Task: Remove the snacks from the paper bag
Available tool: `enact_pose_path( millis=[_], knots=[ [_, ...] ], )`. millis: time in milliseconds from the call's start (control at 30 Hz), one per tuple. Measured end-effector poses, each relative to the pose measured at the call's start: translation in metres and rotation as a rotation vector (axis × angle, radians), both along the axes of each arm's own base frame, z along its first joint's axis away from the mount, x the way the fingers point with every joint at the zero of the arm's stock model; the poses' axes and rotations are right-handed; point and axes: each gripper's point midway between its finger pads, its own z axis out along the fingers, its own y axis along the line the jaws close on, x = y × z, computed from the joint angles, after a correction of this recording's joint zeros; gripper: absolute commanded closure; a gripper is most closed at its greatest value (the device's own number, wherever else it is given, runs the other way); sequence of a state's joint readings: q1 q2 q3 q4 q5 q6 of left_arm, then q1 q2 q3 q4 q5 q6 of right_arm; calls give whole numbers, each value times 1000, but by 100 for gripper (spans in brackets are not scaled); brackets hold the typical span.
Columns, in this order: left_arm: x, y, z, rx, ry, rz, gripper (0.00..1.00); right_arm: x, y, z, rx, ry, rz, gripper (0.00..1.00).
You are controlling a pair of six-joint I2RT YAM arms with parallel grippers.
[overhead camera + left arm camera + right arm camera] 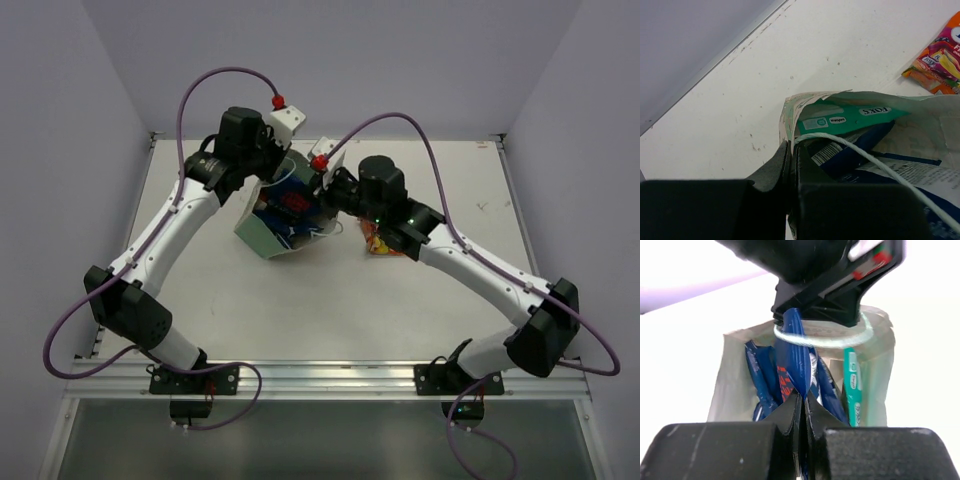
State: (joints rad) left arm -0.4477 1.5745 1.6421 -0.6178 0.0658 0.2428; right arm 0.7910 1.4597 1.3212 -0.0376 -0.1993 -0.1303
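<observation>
Our left end effector (791,156) is clenched on the rim of the paper bag (258,232), pinching the paper wall just beside the white cord handle (875,160). We see the bag near the middle of the counter (300,310), its mouth open, with blue packets (756,372) and a teal-green packet (853,385) standing on edge inside. At the mouth, our right end effector (803,401) is clamped on a blue packet (794,352) that sits among the others inside the bag. Farther right, an orange-red-yellow packet (940,55) lies flat on the counter, outside the bag and near it.
</observation>
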Motion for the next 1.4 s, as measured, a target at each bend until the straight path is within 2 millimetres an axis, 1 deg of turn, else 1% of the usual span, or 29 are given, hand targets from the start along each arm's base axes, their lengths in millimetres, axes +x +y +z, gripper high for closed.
enact_pose_path(
  millis=[100,167,233,333,400,433,467,500,533,567,600,700,767,800,867,900,933,967,1000,1033,1067,1100,1133,1200,1267,1300,1333,1367,1400],
  knots=[
    [3,2,2,4,-13,17,100,-9,-15,24,24,-31,-21,100],
    [4,4,3,9,-19,28,100,-16,-29,47,56,-68,-46,100],
    [8,8,3,18,-30,50,100,-24,-52,78,103,-119,-94,100],
    [13,13,1,38,-37,84,100,-29,-99,125,193,-198,-196,100],
    [16,15,-2,50,-36,102,100,-28,-137,149,250,-241,-298,100],
    [17,17,-3,55,-36,109,100,-25,-154,156,270,-256,-355,100],
    [17,17,-5,57,-34,110,100,-20,-172,158,283,-263,-420,100],
    [18,17,-5,58,-33,111,100,-17,-184,158,289,-265,-467,100],
    [18,17,-5,57,-33,110,100,-7,-202,153,292,-261,-542,100],
    [18,16,-5,56,-33,108,100,2,-214,147,291,-251,-599,100],
    [18,16,-5,55,-33,108,100,13,-226,136,281,-230,-659,100],
    [18,14,-4,49,-34,99,100,63,-257,80,207,-133,-838,100],
    [18,12,-4,44,-34,92,100,98,-271,31,127,-57,-936,100],
    [17,11,-5,41,-34,87,100,111,-274,7,86,-20,-967,100],
    [18,10,-6,35,-37,81,100,135,-283,-49,-13,71,-1032,87],
    [17,10,-6,33,-38,79,100,142,-286,-74,-58,117,-1058,82],
    [17,9,-7,32,-38,76,100,144,-289,-94,-98,161,-1072,66],
    [17,9,-7,30,-41,76,100,144,-290,-111,-132,207,-1081,55],
    [17,9,-7,30,-41,76,100,142,-288,-121,-153,241,-1073,42],
    [17,9,-6,28,-43,76,100,138,-283,-125,-162,267,-1048,24],
    [16,9,-5,28,-45,75,100,135,-276,-120,-154,271,-1021,20],
    [16,9,-5,26,-45,74,100,132,-264,-110,-145,260,-979,18],
    [16,9,-5,24,-45,71,100,126,-248,-95,-132,234,-919,18],
    [15,7,-4,19,-44,63,100,108,-207,-61,-94,173,-778,19],
    [14,6,-4,14,-42,54,100,78,-157,-17,-36,93,-583,21],
    [14,5,-4,12,-41,52,100,59,-132,4,-6,56,-475,25],
    [13,4,-4,10,-40,47,100,39,-112,23,21,20,-375,28],
    [13,4,-4,8,-39,45,100,22,-96,40,45,-11,-289,30],
    [13,3,-4,4,-36,43,100,8,-83,52,60,-35,-221,32]
  ],
)
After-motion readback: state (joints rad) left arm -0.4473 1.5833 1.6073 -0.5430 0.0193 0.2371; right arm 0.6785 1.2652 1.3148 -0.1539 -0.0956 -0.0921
